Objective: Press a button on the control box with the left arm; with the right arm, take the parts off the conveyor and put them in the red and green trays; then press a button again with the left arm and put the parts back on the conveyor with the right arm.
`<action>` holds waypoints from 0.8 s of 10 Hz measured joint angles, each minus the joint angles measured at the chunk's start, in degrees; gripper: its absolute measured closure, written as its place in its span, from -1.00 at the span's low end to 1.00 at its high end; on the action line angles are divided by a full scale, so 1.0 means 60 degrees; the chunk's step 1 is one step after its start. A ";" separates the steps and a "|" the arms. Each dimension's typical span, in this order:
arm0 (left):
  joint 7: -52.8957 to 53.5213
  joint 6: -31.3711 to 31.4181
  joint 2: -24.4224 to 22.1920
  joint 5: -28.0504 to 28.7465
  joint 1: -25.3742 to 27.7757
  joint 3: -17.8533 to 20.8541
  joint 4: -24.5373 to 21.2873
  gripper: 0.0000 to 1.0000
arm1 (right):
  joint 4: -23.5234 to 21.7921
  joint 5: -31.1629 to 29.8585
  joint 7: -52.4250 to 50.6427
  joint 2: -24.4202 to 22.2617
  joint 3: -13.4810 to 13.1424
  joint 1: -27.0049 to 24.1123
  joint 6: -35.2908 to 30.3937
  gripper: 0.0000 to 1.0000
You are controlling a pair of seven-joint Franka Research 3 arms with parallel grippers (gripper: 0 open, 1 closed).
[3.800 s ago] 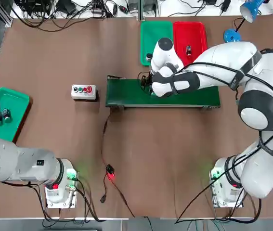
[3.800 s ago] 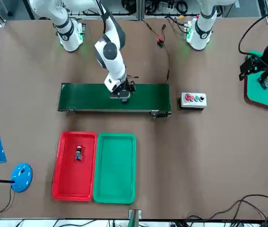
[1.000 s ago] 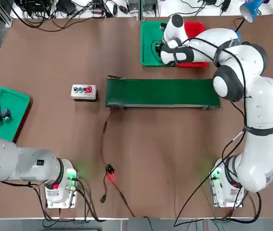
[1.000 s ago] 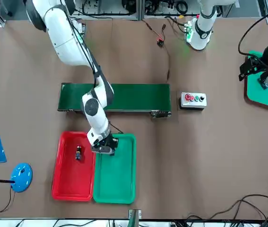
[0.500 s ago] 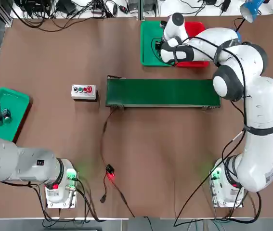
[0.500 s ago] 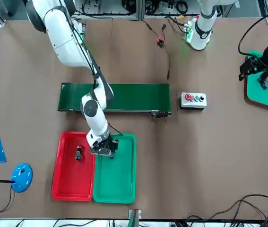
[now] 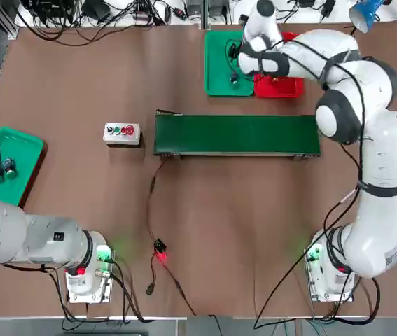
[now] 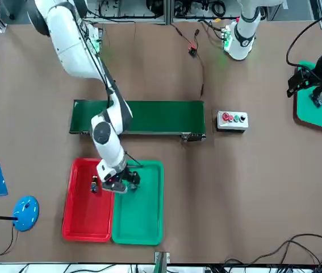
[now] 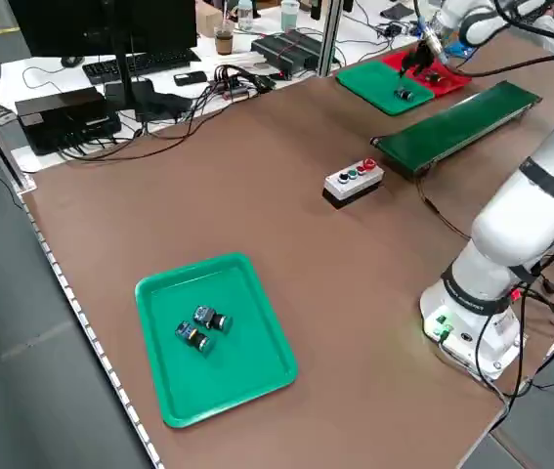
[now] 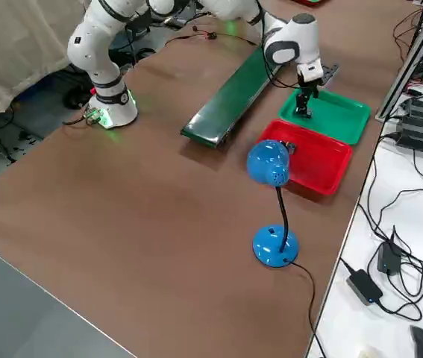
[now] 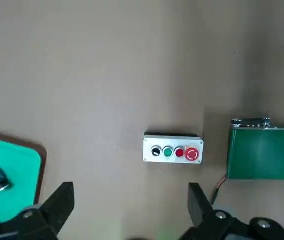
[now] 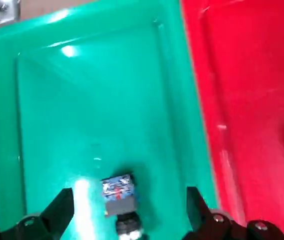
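Right gripper (image 12: 130, 192): black, two-fingered; released, fingers spread. Located low over the green plastic rectangular tray (image 8: 138, 219) at the far side of the bench (image 8: 251, 176).

Small cylindrical part with a printed label, grey band and black-and-silver end (image 12: 120, 195): one, lying in that tray, between the right gripper's spread fingers as its wrist view shows them, with a gap on either side.

Red plastic rectangular tray (image 8: 87, 219): immediately to the right gripper's right, alongside the green one. Contents: one small dark part with a label (image 8: 94, 184).

Long green conveyor with metal edges (image 7: 237, 135): on the robot's side of the right gripper.

Left gripper (image 11: 131, 187): black, two-fingered; empty, fingers wide apart. Located high above the bare bench between a second green plastic tray (image 9: 257, 362) and the control box.

Small dark cylindrical parts (image 9: 203, 327): two, close together in the second tray, beneath the left arm.

White-topped control box with black, green and red buttons (image 11: 173, 149): to the left gripper's right, between it and the conveyor.

Blue desk lamp (image 10: 268, 162): beyond the red tray, to the right gripper's right.
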 joint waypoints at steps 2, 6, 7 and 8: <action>0.0000 0.0000 0.0000 0.0000 -0.0001 -0.0001 0.0001 -1.00 | 0.0172 0.0003 -0.0867 -0.1233 -0.0004 -0.0724 -0.2378 -0.98; 0.0000 -0.0010 0.0000 0.0000 -0.0002 -0.0002 0.0004 -1.00 | 0.0380 -0.0016 -0.2668 -0.3107 -0.0104 -0.1910 -0.5050 -0.98; 0.0000 -0.0014 0.0000 0.0000 -0.0003 -0.0002 0.0005 -1.00 | 0.0398 -0.0020 -0.3057 -0.3498 -0.0125 -0.2231 -0.5387 -0.98; 0.0000 -0.0014 0.0000 0.0000 -0.0002 -0.0002 0.0006 -1.00 | 0.0411 -0.0021 -0.3494 -0.3910 -0.0139 -0.2592 -0.5733 -0.98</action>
